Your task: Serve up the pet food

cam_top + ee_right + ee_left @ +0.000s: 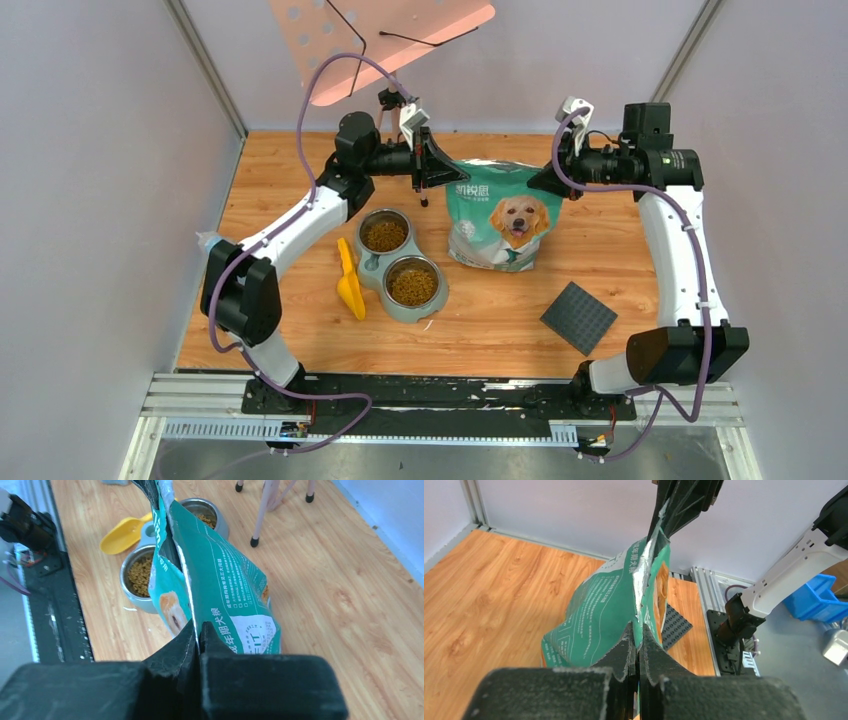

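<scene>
**Both tools grip the bag**

The left tool [638, 642] and right tool [198, 635] each clench a top corner of the teal dog-food bag [503, 215], standing mid-table. The pet food [413, 284] lies in the double-bowl feeder [372, 266] beside it, toward the table's left edge.

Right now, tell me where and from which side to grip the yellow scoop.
Probably best: take the yellow scoop by its narrow handle, the end pointing away from the arm bases, coming straight down from above. It lies flat on the table, and the feeder crowds its right side.
</scene>
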Controlling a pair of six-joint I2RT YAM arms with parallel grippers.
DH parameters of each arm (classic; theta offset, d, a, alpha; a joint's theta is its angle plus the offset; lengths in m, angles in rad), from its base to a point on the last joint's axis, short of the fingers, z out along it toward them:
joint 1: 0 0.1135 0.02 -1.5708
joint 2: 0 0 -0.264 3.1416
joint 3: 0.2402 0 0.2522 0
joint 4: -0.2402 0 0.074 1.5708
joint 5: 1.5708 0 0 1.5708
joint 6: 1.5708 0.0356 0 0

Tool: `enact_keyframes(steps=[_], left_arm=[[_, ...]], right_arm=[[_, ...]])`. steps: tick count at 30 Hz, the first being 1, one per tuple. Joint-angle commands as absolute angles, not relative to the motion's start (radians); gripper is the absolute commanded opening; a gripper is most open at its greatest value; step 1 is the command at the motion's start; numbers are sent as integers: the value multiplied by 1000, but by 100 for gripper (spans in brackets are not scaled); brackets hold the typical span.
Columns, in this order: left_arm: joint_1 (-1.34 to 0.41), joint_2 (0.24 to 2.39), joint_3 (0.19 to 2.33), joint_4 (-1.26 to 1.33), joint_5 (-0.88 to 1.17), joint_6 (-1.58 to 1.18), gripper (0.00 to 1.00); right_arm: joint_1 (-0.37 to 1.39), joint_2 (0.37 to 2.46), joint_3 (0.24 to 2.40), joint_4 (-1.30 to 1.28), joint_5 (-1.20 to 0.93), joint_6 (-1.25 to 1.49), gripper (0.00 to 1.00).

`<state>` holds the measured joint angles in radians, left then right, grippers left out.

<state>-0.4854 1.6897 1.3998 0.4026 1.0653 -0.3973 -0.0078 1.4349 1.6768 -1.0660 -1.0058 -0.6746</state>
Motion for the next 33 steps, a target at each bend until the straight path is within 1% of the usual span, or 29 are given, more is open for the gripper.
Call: enact_keyframes(steps=[1,3,6,7,8,9,10,12,14,20,26,28,31,33], left_arm=[[-435,1594,1406,380,1074,-420,0],[-430,1580,1392,364,1056,-418,0],[-440,1567,1389,345,1029,-383,0],[-454,1566,1392,344,1022,-366,4],[-474,1562,1398,338,1003,-319,18],[-486,1562,1407,329,996,-293,25],[-510,1567,1414,325,986,-253,34],[-536,1593,1448,315,983,-234,42],[-554,1629,1482,312,995,-232,45],[-576,1723,1546,303,1085,-227,44],[-578,1742,1560,299,1142,-233,39],[-578,1735,1559,280,1149,-216,36],[-577,1717,1554,268,1134,-193,27],[-576,1712,1555,285,1127,-220,25]], right_arm=[[-103,1425,1750,-1028,-1096,-601,0],[-132,1440,1775,-1027,-1152,-548,0],[-112,1431,1757,-1021,-1156,-550,0],[-94,1423,1748,-1020,-1146,-559,0],[-79,1417,1737,-1022,-1136,-570,0],[-65,1412,1726,-1024,-1123,-584,0],[-50,1408,1718,-1031,-1110,-598,0],[-31,1402,1707,-1039,-1094,-617,0],[-22,1398,1703,-1050,-1087,-631,0],[-16,1393,1706,-1061,-1075,-647,0],[-10,1396,1705,-1060,-1069,-641,0],[-9,1397,1707,-1059,-1067,-640,0],[-6,1399,1713,-1061,-1056,-647,0],[-6,1401,1716,-1062,-1042,-657,1]])
